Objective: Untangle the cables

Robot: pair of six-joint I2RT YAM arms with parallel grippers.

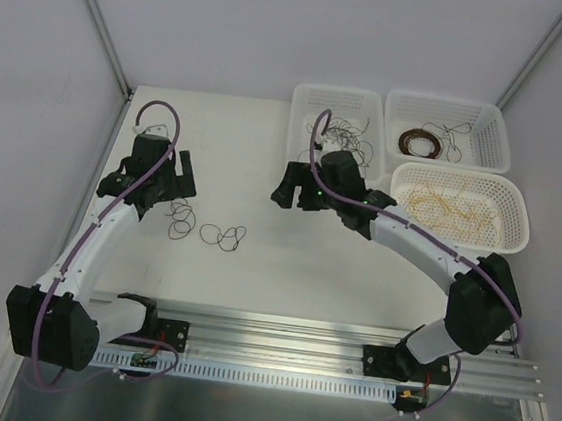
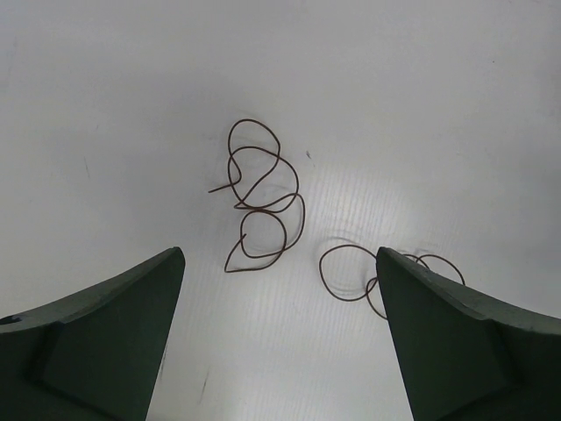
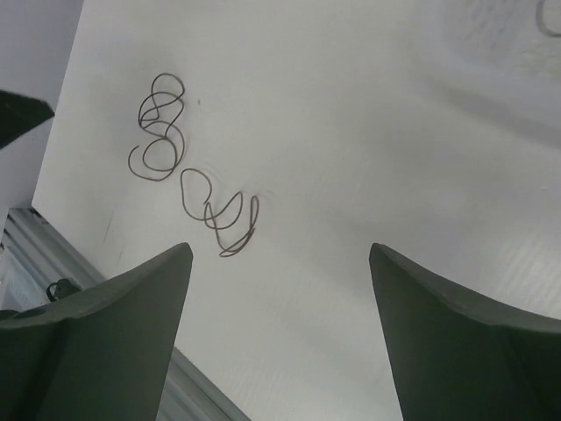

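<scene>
We hang our left gripper spread and empty over the thin dark-brown curly wire, centred below it for a pick, while our right gripper gapes empty too

The left arm rises from its base at the near left and bends inward. The left gripper points down, its fingers spread wide with nothing between them. The right arm sweeps from the near right leftward to mid-scene. The right gripper also faces down, fingers parted and empty.
</scene>
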